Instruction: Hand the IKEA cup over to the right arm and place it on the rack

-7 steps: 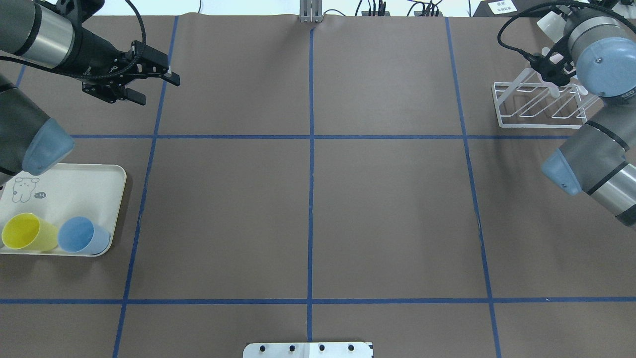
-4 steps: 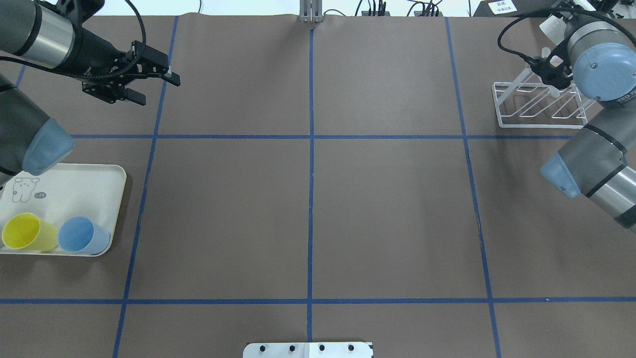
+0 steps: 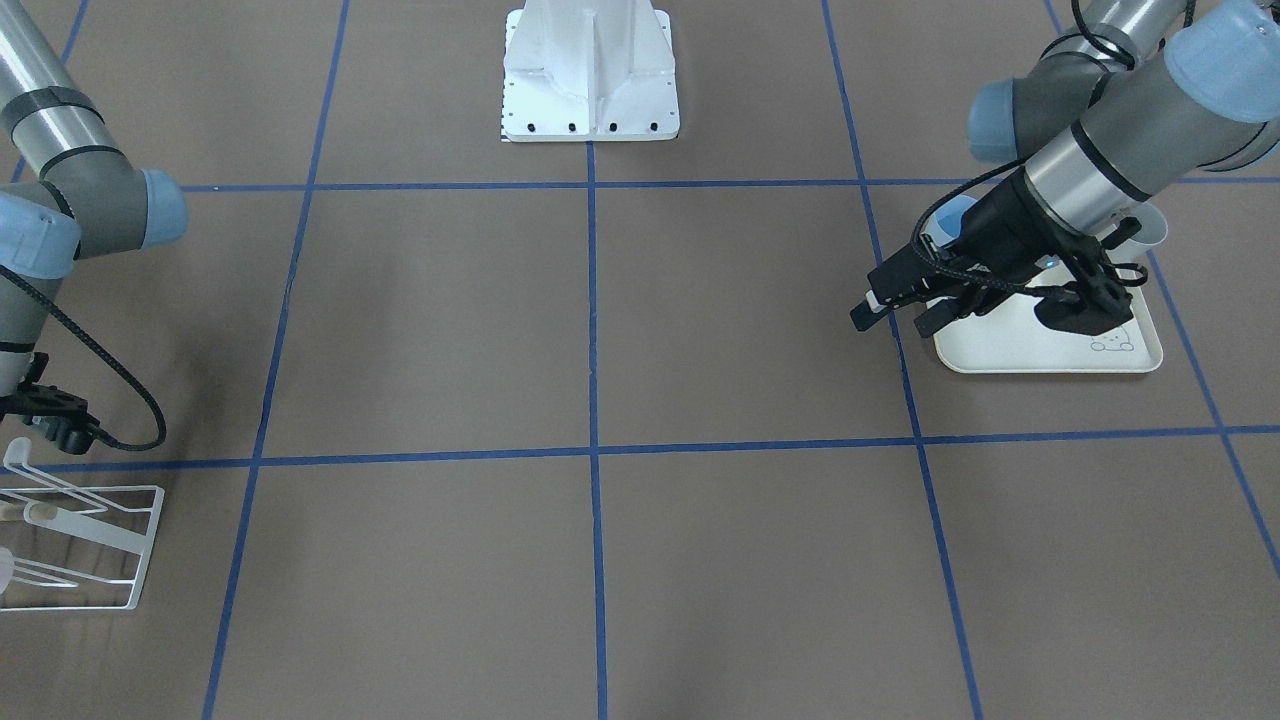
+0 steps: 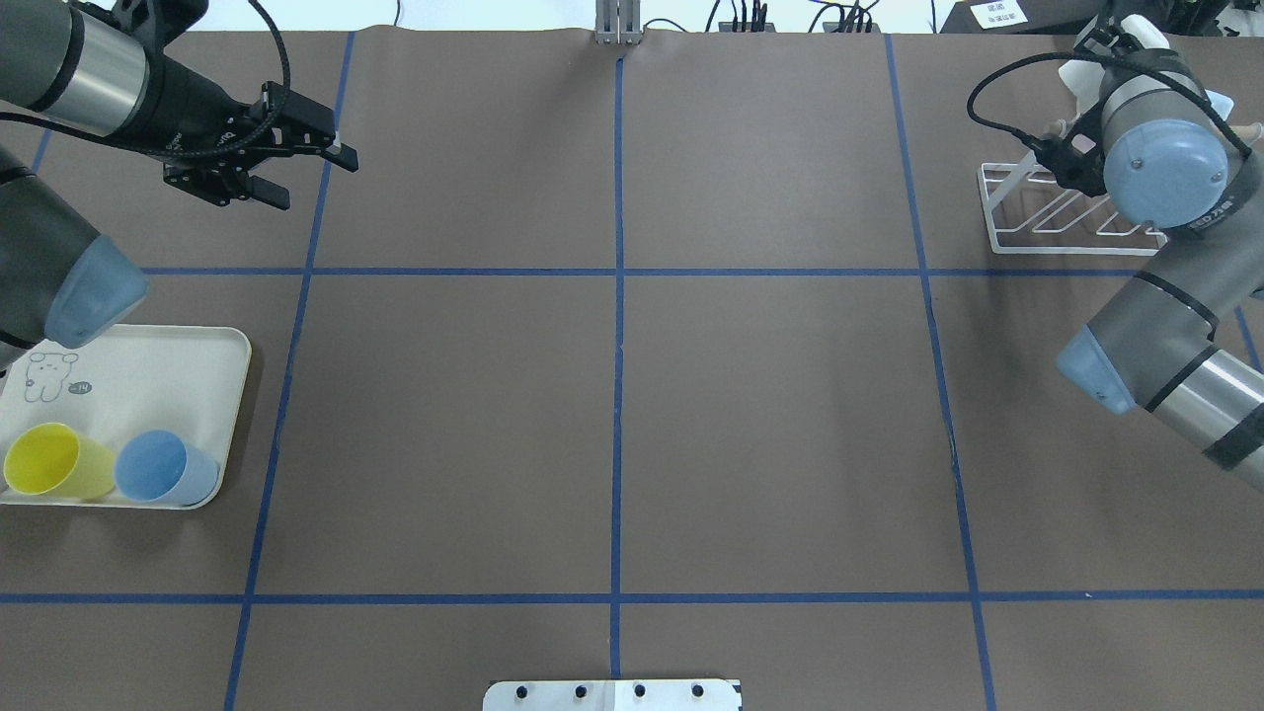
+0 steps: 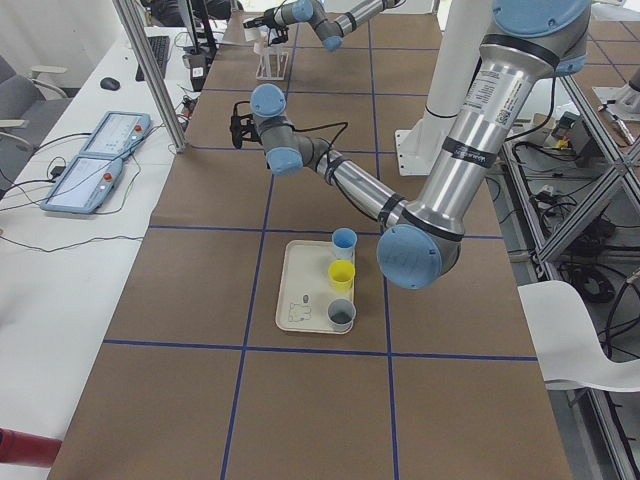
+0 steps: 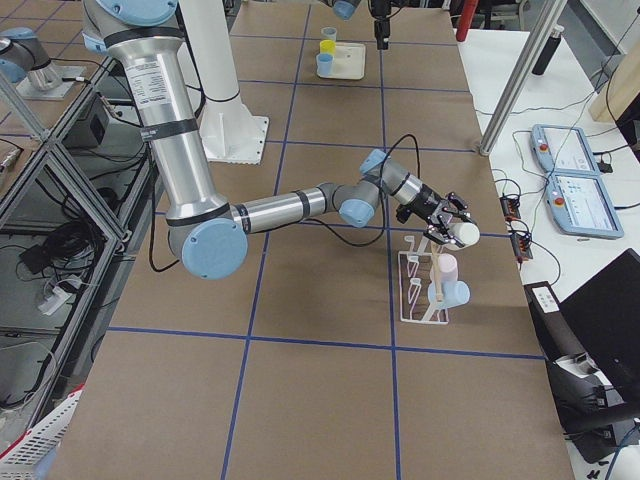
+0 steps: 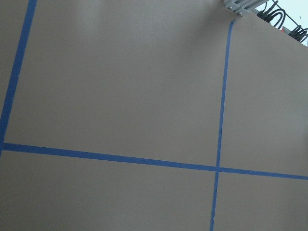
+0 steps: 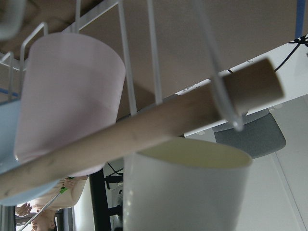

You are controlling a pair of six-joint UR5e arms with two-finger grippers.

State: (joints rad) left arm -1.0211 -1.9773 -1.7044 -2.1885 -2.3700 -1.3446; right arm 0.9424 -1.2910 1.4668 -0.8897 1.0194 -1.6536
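White cup (image 8: pixel 183 192) clamped in right hand (image 6: pixel 452 222), beside wooden dowel (image 8: pixel 144 130) of rack (image 4: pixel 1037 212), left hand (image 4: pixel 316 180) far from rack, fingers apart, empty

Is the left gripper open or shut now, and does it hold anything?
Open and empty: the left gripper has its fingers spread apart, and nothing is between them.

Right arm (image 4: pixel 1150 316) has shifted — its blue wrist cap (image 4: pixel 1165 178) now covers more of the rack (image 4: pixel 1017 212).
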